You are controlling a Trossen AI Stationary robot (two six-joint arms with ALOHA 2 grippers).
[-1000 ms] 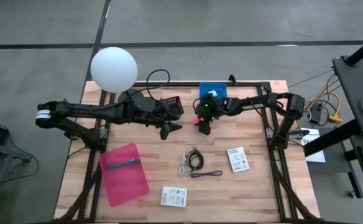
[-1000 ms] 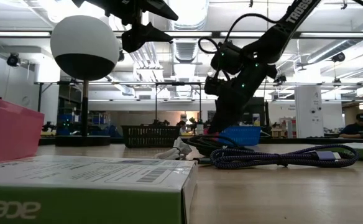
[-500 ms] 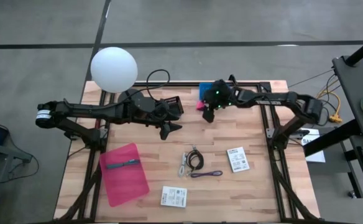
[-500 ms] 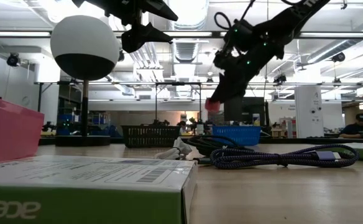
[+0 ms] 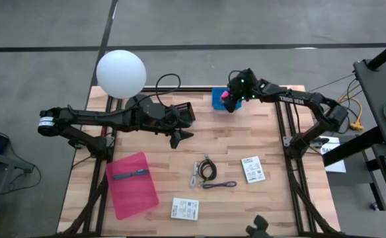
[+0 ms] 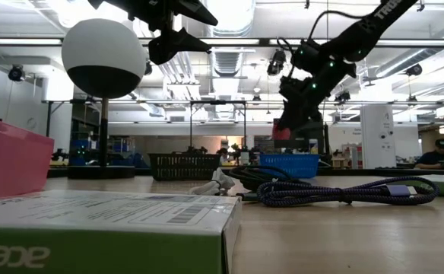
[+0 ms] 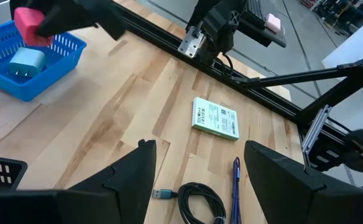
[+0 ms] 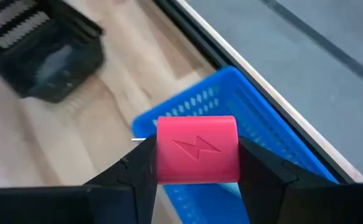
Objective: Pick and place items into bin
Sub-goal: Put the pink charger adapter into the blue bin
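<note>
Right gripper point(image 5: 229, 104) holds the pink rubbery cube with a lightning-bolt mark point(image 8: 197, 150) above the blue plastic mesh bin point(image 5: 218, 97).

The cube is clamped between both fingers, hanging over the bin's rim at the wooden table's point(image 5: 246, 139) far edge; a pale teal cube point(image 7: 27, 63) lies inside. The left gripper point(image 5: 182, 137) hovers mid-table, fingers spread wide and empty.
</note>
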